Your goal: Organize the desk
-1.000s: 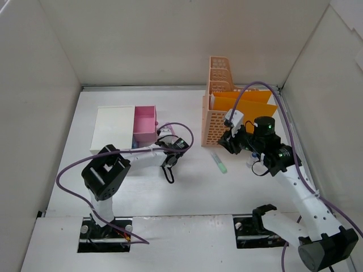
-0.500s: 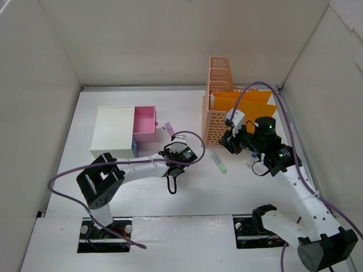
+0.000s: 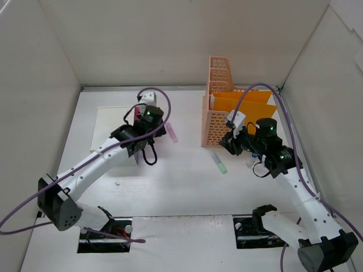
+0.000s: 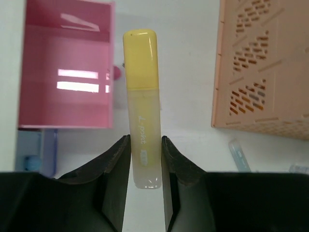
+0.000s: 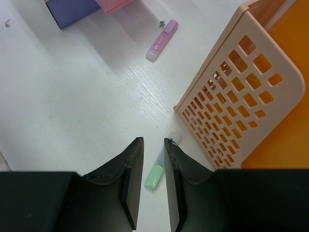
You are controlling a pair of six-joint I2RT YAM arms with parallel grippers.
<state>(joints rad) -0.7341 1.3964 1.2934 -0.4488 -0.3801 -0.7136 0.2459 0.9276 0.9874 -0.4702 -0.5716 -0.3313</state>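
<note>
My left gripper (image 4: 145,159) (image 3: 146,133) is shut on a yellow highlighter (image 4: 141,92), gripped by its clear end, cap pointing away from the jaws. It hovers just right of the open pink drawer (image 4: 65,77) of the white drawer unit (image 3: 110,122) on the desk (image 3: 187,187). My right gripper (image 5: 153,166) (image 3: 227,141) hangs open with a narrow gap and nothing in it, above a green highlighter (image 5: 155,176) (image 3: 219,161) lying on the desk. A purple highlighter (image 3: 170,132) (image 5: 162,40) lies between the drawer and the basket.
A peach mesh basket (image 3: 218,107) (image 5: 231,96) holding orange folders (image 3: 247,102) stands at the back right. A blue drawer (image 4: 36,150) sticks out under the pink one. A small bottle (image 3: 251,161) sits by the right arm. White walls close in on three sides.
My left arm has risen from the desk near the drawer unit, its jaws still shut on the yellow highlighter. The right arm has barely moved.
</note>
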